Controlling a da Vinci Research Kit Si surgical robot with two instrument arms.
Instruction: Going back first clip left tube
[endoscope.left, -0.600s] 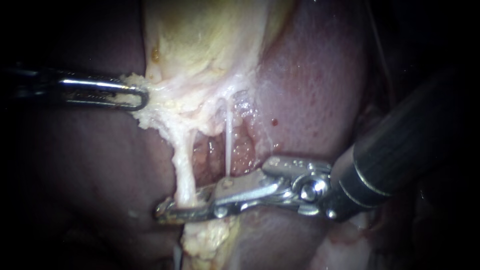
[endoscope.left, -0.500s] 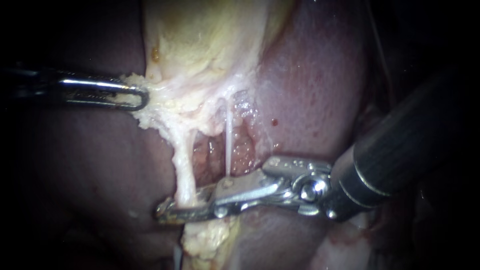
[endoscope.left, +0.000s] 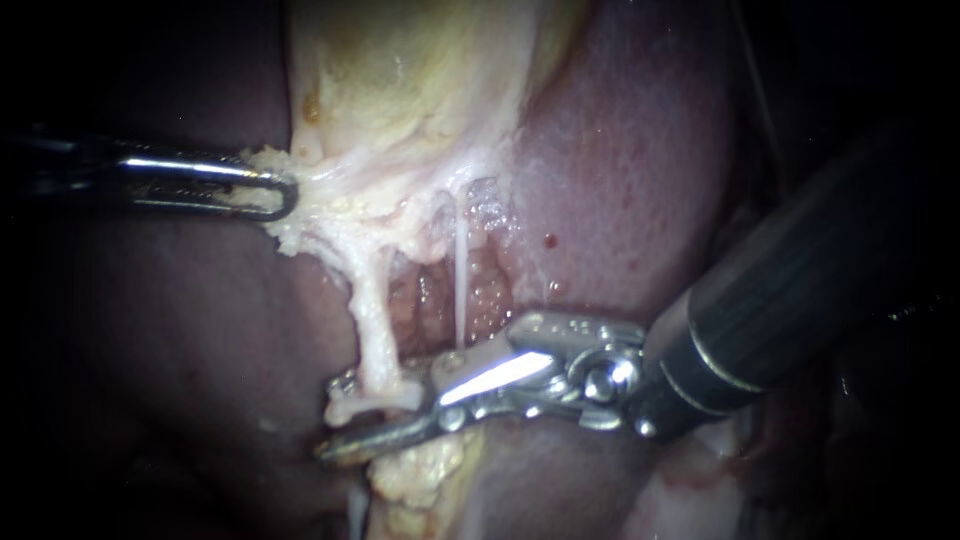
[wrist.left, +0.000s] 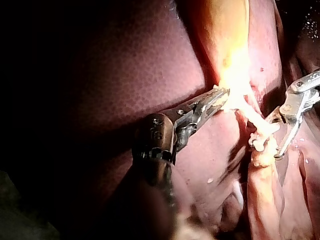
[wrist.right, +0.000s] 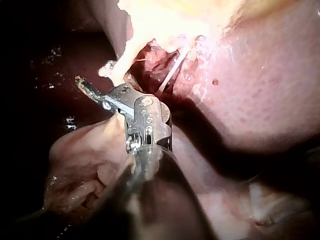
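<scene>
The cream-coloured, cord-like left tube (endoscope.left: 368, 320) sits toward 8 o'clock from the centre of the endoscope view. Its long axis runs nearly 12 to 6 o'clock, with the top leaning a little toward 11. The upper end joins the whitish fringe of the pale yellow gallbladder (endoscope.left: 400, 70). A small pale clip (endoscope.left: 375, 398) crosses the lower end, but its exact shape is hard to make out. Below the clip the tube passes behind metal.

At 3 o'clock from the left tube, well apart from it, hangs a thin white thread-like tube (endoscope.left: 460, 285) against the reddish-brown liver (endoscope.left: 620, 180).

The dark-shafted right instrument (endoscope.left: 335, 418) enters from 3 o'clock. Its silver end effector is spread, with a gap showing, and the clipped tube lies between its two halves.

The slim steel left instrument (endoscope.left: 283, 196) enters from 9 o'clock, its shaft lost in darkness. Its end effector pinches the gallbladder's fringe.
</scene>
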